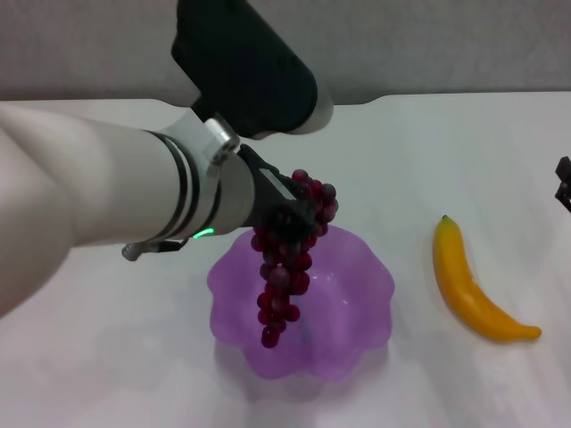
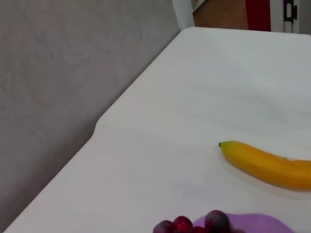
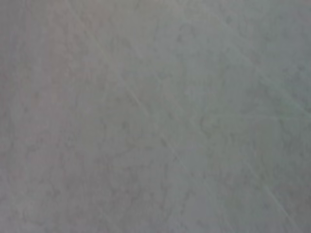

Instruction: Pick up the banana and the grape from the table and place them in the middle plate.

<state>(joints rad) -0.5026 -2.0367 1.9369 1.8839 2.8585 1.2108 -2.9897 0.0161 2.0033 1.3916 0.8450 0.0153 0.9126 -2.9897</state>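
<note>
My left gripper is shut on the top of the grape bunch, which hangs down over the middle plate, a translucent purple scalloped bowl on the table. The bunch's lower end hangs above the plate. The banana lies on the table to the right of the plate. In the left wrist view the banana lies on the table, with a few grapes and the plate's rim at the picture's edge. A small part of my right gripper shows at the far right edge.
The table's notched rear edge meets a grey wall behind. The right wrist view shows only a plain grey surface.
</note>
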